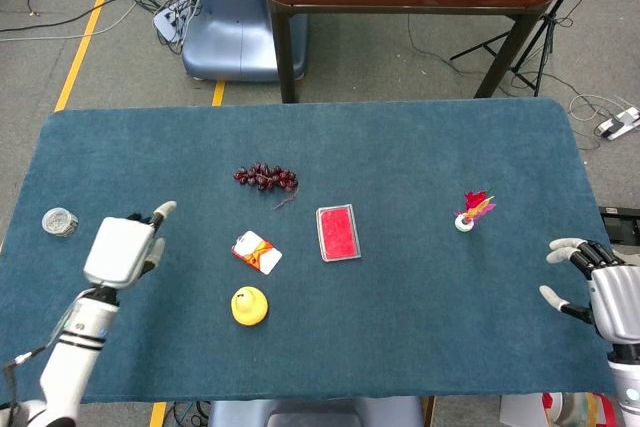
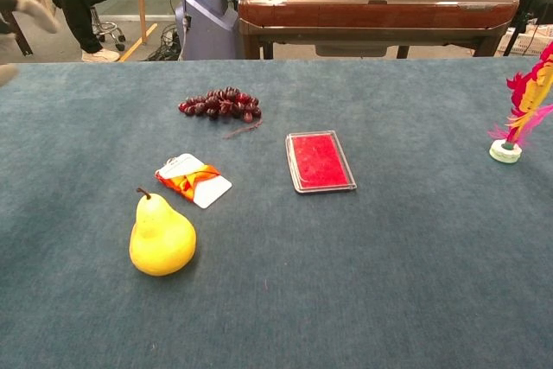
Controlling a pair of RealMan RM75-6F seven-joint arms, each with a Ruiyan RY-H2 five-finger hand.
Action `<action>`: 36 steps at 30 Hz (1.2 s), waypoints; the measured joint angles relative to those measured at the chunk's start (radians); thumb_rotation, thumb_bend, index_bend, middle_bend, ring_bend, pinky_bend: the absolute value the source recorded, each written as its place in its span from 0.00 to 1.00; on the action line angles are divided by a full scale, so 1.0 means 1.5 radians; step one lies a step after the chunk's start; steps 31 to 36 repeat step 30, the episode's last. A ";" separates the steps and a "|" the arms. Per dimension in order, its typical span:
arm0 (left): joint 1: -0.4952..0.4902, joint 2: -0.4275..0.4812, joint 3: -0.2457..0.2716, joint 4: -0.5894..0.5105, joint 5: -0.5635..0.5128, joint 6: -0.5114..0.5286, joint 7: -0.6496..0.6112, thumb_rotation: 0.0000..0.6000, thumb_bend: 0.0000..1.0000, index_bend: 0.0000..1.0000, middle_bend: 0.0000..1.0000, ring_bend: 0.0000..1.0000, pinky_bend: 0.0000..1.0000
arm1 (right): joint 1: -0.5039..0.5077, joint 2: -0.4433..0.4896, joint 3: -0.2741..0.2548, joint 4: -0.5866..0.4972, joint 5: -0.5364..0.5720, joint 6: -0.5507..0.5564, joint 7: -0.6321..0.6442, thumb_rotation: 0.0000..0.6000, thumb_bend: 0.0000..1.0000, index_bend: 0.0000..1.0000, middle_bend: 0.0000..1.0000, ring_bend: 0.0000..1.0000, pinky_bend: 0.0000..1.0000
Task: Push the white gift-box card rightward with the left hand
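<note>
The white gift-box card [image 1: 256, 252] lies flat on the blue table [image 1: 400, 157], left of centre, with the yellow pear [image 1: 249, 305] just beside it toward the front edge. The left hand [image 1: 125, 249] hangs well apart from the card, near the left edge, holding nothing, one finger stretched forward. In the chest view only a blurred fingertip [image 2: 26, 2] shows at the top left corner. The right hand [image 1: 595, 292], seen only in the head view, sits at the right edge with fingers spread and empty. The chest view shows the card's orange ribbon print plainly [image 2: 193, 180].
</note>
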 measured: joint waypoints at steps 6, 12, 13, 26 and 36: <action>0.109 0.063 0.060 -0.015 0.086 0.060 -0.093 1.00 0.42 0.24 0.38 0.38 0.58 | -0.001 -0.003 -0.003 -0.006 -0.004 0.003 -0.023 1.00 0.05 0.49 0.39 0.34 0.59; 0.214 0.085 0.090 0.013 0.140 0.128 -0.209 1.00 0.40 0.25 0.38 0.37 0.54 | -0.003 -0.008 -0.001 -0.008 0.000 0.006 -0.060 1.00 0.05 0.50 0.41 0.34 0.59; 0.229 0.085 0.093 0.022 0.147 0.136 -0.223 1.00 0.40 0.26 0.38 0.37 0.53 | -0.003 -0.009 0.000 -0.009 0.000 0.008 -0.070 1.00 0.05 0.50 0.41 0.34 0.59; 0.303 0.070 0.059 0.094 0.173 0.127 -0.251 1.00 0.39 0.31 0.38 0.36 0.52 | -0.003 -0.009 0.003 -0.013 0.016 -0.005 -0.073 1.00 0.05 0.50 0.41 0.34 0.59; 0.309 0.052 0.048 0.103 0.188 0.109 -0.234 1.00 0.39 0.32 0.38 0.36 0.52 | 0.000 -0.008 0.004 -0.010 0.023 -0.015 -0.067 1.00 0.05 0.50 0.41 0.34 0.59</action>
